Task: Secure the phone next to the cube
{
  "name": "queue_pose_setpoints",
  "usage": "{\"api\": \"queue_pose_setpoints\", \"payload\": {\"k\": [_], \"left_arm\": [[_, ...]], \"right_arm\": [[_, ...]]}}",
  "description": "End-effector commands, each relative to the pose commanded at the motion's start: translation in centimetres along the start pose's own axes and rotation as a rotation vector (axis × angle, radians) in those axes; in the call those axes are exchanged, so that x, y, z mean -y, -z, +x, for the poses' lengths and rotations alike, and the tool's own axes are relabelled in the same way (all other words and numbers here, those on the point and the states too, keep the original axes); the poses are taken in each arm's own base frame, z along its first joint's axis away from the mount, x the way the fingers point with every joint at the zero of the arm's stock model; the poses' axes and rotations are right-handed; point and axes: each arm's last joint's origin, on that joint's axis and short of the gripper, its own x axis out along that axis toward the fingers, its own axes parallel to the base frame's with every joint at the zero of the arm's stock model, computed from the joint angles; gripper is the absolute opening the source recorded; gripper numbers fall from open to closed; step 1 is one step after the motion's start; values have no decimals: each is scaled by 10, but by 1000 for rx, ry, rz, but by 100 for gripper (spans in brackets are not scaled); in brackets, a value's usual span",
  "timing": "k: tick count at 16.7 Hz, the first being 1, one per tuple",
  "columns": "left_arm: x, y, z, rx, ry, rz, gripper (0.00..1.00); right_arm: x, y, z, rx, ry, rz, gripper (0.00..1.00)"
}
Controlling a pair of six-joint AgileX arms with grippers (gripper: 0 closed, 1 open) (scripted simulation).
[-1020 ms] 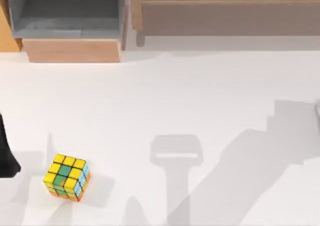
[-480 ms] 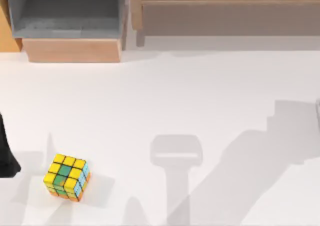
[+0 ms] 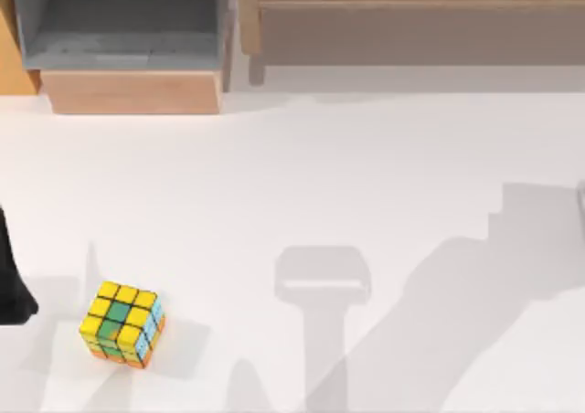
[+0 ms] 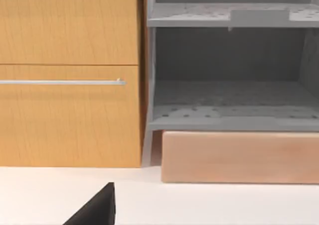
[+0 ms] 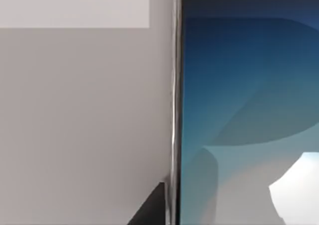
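Note:
The cube (image 3: pixel 122 323), yellow on top with green squares, stands on the white table near the front left. The phone (image 5: pixel 249 110) fills one side of the right wrist view from very close, showing its blue screen and silver edge. My right gripper (image 5: pixel 172 216) is shut on the phone, with one dark fingertip (image 5: pixel 152 210) pressed against its edge. My left arm (image 3: pixel 11 285) is parked at the table's left edge, just left of the cube.
A wooden cabinet with an open grey compartment (image 3: pixel 123 29) and a pulled-out wooden drawer front (image 3: pixel 132 91) stands at the back left. A long wooden shelf (image 3: pixel 420 20) runs along the back right. Arm shadows lie across the table's front middle and right.

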Motion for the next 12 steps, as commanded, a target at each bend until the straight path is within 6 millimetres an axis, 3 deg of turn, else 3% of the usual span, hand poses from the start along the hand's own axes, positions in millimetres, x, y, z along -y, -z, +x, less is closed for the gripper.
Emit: {"api": "queue_pose_setpoints", "payload": {"k": [2,3,9,12], "left_arm": [[0,0,0,0,0,0,100],[0,0,0,0,0,0,100],[0,0,0,0,0,0,100],[0,0,0,0,0,0,100]], "right_arm": [[0,0,0,0,0,0,0],[0,1,-11,19,2,-4,0],[0,1,-30,15,3,-3,0],[0,1,-31,19,2,-4,0]]}}
